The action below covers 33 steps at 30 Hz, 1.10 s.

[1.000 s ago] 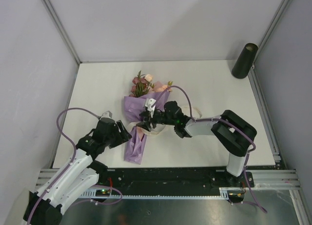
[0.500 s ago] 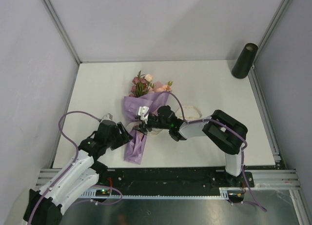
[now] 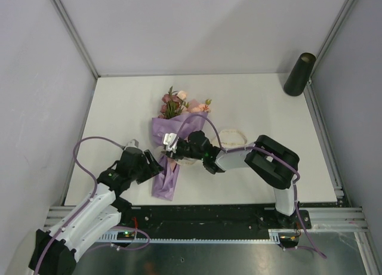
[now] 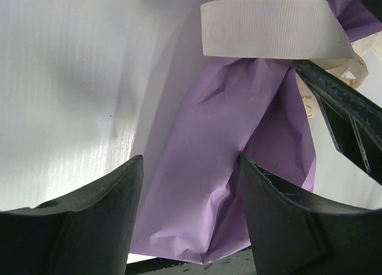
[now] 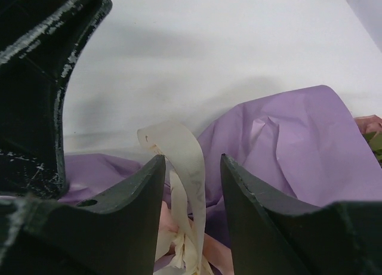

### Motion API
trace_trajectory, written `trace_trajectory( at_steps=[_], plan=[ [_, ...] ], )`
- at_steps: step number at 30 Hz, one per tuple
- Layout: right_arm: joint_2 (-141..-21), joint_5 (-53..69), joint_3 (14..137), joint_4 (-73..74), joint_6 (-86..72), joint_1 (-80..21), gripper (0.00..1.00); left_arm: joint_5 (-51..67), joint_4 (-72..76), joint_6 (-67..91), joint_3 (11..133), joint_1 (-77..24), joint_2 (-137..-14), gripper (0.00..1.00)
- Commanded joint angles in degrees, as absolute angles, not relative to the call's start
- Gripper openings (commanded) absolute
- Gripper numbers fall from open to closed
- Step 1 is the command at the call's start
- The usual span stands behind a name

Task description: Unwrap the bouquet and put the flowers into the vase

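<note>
the bouquet (image 3: 160,132) lies flat on the white table (image 3: 262,108), still wrapped and tied, so the job looks barely begun. its flowers (image 3: 176,103) poke out of the far end. the black vase (image 3: 299,74) stands upright well apart from the bouquet, past the flower end and off to the right.

the right gripper (image 5: 192,158) sits low over the bouquet's tied waist, jaws narrowly apart with a loop of the cream ribbon (image 5: 179,150) standing between them. i see no pinch on it yet. my guess is it's placed there to pull the bow loose.

the left gripper (image 4: 191,161) hangs wide open and empty just beside the bouquet's near, pointed end, its fingers framing the lilac paper cone (image 4: 239,138) without touching. it seems poised to pin that tail down so the bouquet won't slide when the ribbon is tugged.
</note>
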<state>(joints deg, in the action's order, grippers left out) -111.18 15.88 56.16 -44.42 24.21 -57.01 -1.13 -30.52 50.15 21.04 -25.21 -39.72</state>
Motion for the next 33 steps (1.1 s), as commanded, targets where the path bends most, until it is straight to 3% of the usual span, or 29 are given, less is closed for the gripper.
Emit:
trace_trajectory(
  at_steps=[1, 6, 8, 13, 16, 24, 33],
  plan=[
    [-112.1, 12.9, 58.7, -44.6, 26.4, -57.4, 0.47, -1.1, -28.7, 51.3, 20.6, -24.9, -39.9, 0.69],
    [-112.3, 11.4, 60.1, -40.9, 26.9, -57.7, 0.47, -1.1, -28.6, 51.1, 20.7, -24.9, -40.5, 0.69],
    [-112.2, 10.8, 60.1, -40.3, 27.1, -57.7, 0.43, -1.2, -28.5, 51.1, 20.8, -24.9, -40.7, 0.69],
    [-111.7, 8.4, 60.3, -40.7, 27.7, -57.8, 0.14, -1.6, -28.3, 50.6, 21.1, -24.9, -41.3, 0.69],
    [-109.7, 5.4, 60.3, -41.0, 28.0, -57.9, 0.03, -1.5, -28.1, 50.2, 21.2, -24.9, -42.0, 0.69],
    [-101.4, 1.6, 57.2, -43.8, 26.4, -58.2, 0.00, -1.5, -27.3, 50.1, 20.5, -24.9, -41.7, 0.68],
    [-92.6, -12.2, 53.2, -41.7, 22.8, -54.8, 0.00, -0.7, -25.7, 50.1, 19.4, -24.9, -42.2, 0.66]
  ],
)
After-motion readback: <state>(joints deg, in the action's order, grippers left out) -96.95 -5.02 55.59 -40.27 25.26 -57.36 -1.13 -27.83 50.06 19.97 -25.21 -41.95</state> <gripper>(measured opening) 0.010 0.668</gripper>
